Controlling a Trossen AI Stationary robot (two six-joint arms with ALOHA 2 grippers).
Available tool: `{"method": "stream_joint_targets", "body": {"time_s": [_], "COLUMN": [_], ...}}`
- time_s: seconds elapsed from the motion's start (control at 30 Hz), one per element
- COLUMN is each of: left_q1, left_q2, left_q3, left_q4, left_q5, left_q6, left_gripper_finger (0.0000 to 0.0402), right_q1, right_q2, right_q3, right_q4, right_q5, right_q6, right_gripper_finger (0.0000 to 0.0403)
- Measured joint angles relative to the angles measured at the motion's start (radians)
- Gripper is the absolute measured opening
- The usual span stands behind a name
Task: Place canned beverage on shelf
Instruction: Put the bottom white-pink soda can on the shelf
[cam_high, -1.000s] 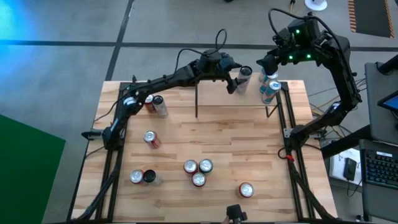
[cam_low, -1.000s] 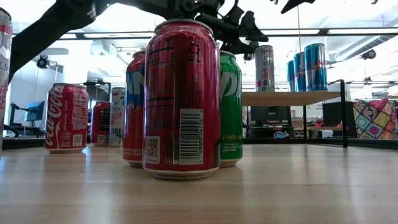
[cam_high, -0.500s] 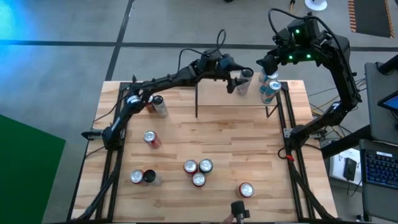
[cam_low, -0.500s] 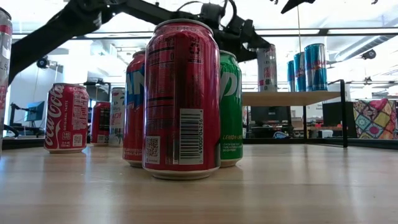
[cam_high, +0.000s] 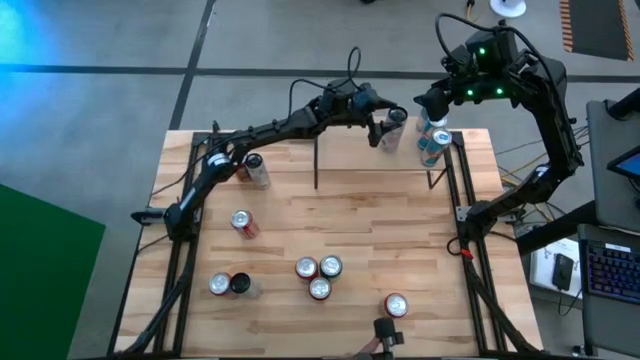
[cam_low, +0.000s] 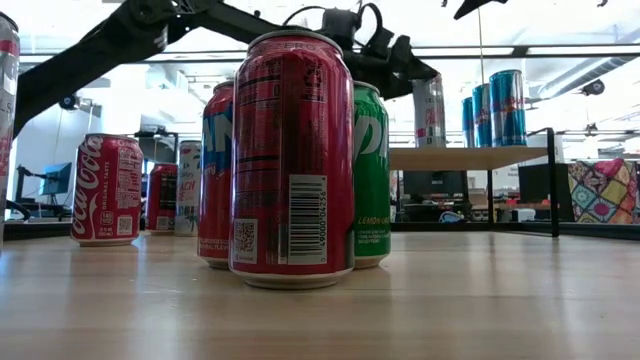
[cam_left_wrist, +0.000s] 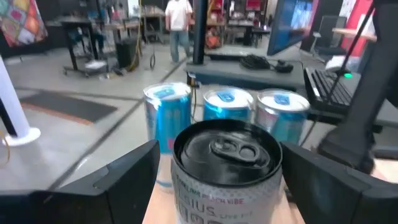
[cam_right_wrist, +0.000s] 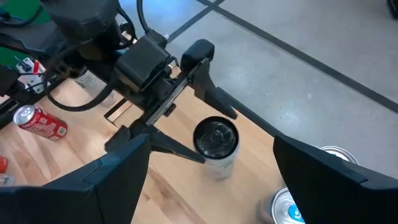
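Your left gripper (cam_right_wrist: 189, 102): fingers apart, one each side of the grey can (cam_right_wrist: 216, 148), no contact visible | can: upright on the shelf (cam_low: 470, 157), beside blue cans (cam_left_wrist: 227, 112) | your right gripper (cam_high: 432, 103): spread open above the shelf.

Since a second ago, the left gripper (cam_high: 390, 128) has been carried a little further toward the upper right of the high view, and the grey can (cam_high: 394, 125) now lies between its fingers rather than just beyond their tips. In the low view, in the upper centre, the arm's dark links have been drawn rightward until they overlap the can's (cam_low: 429, 108) left side on the shelf (cam_low: 465, 157). The gap between the fingers has been narrowed slightly about the can. At the bottom edge of the high view, a dark object (cam_high: 387, 334) has come further into sight.
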Motion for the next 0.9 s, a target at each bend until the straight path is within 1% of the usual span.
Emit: {"method": "stream_joint_targets", "body": {"time_s": [0.13,0.33,0.4,0.67,0.8,0.9], "left_q1": [0.000,0.000,0.002,0.010,0.010,0.011], "left_q2": [0.040,0.116,0.117,0.122,0.117,0.095], "left_q3": [0.028,0.161,0.139,0.146,0.146,0.146], "left_q4": [0.021,-0.037,0.033,0.010,-0.017,-0.026], "left_q5": [0.003,0.003,0.008,0.011,0.011,0.008], "left_q6": [-0.013,-0.019,-0.024,-0.014,-0.012,-0.008], "left_gripper_finger": [0.0308,0.0308,0.0308,0.0308,0.0308,0.0308], "right_q1": [0.000,0.000,0.000,0.000,0.000,0.000], "right_q2": [-0.002,-0.015,-0.021,-0.035,-0.016,0.003], "right_q3": [0.000,0.000,0.000,-0.002,-0.028,-0.054], "right_q4": [-0.001,-0.004,-0.005,-0.015,-0.033,-0.004], "right_q5": [0.001,0.001,0.002,0.075,0.078,0.077], "right_q6": [0.003,0.013,0.015,0.016,0.005,-0.001], "right_gripper_finger": [0.0329,0.0329,0.0329,0.0329,0.0329,0.0329]}}
